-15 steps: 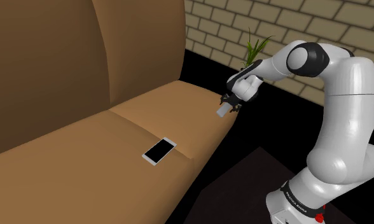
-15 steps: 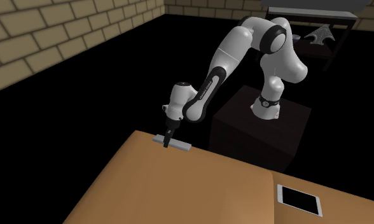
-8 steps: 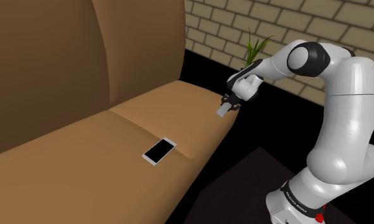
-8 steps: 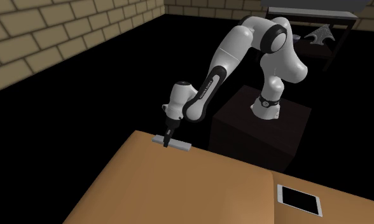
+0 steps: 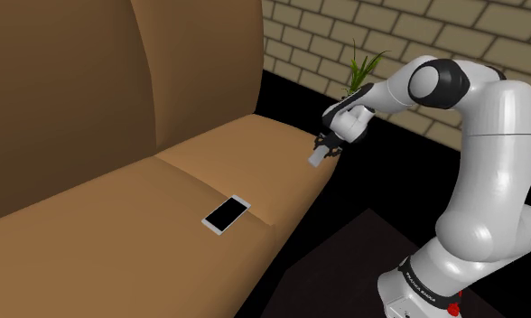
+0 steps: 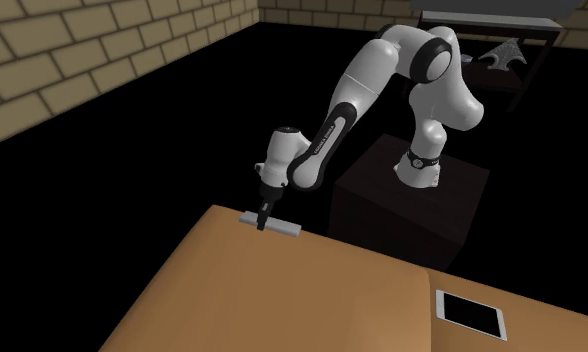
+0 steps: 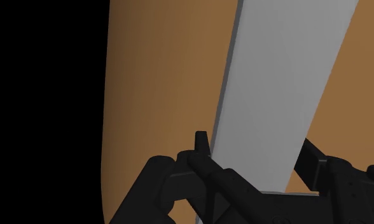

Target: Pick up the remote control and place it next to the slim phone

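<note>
Slim phone (image 5: pixel 226 214) flat on the sofa seat (image 5: pixel 173 194), nothing beside it yet. Well to the phone's right in the shoulder view, at the seat's far corner: remote control (image 5: pixel 317 156), a plain grey bar, in the same place as a second ago and half a second ago. No visible lift, no travel toward the phone; judged a pause just after the grasp, with the whole carry yet to come. Hard to tell whether resting on the cushion or just off it. Gripper (image 5: pixel 323 149) clenched on the remote, black fingers (image 7: pixel 201 149) pressed to its long edges in the wrist view. Farther right of the phone again, arm (image 5: pixel 476 135) bent at the elbow, forearm reaching back toward the remote, hand pointing down over the seat's edge.
</note>
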You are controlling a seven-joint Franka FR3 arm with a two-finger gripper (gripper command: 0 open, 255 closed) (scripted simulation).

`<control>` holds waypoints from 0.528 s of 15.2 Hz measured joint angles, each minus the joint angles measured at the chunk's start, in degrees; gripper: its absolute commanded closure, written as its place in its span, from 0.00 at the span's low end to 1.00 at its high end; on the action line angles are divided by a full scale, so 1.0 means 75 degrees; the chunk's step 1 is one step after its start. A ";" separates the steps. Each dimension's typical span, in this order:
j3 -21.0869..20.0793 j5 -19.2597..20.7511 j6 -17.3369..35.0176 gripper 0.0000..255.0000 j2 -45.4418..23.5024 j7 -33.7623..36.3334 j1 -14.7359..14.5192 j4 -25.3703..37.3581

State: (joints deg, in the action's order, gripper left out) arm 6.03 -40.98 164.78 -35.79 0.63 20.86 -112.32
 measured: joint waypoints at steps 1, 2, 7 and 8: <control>0.0052 0.0044 -0.0052 1.00 0.0072 0.0054 -0.0044 -0.0033; 0.0118 0.0100 -0.0125 1.00 0.0167 0.0110 -0.0085 -0.0068; 0.0410 0.0373 -0.0423 1.00 0.0569 0.0425 -0.0320 -0.0196; 0.0471 0.0437 -0.0489 1.00 0.0645 0.0497 -0.0371 -0.0210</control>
State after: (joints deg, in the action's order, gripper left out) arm 9.56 -37.70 161.11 -30.94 4.36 18.08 -113.90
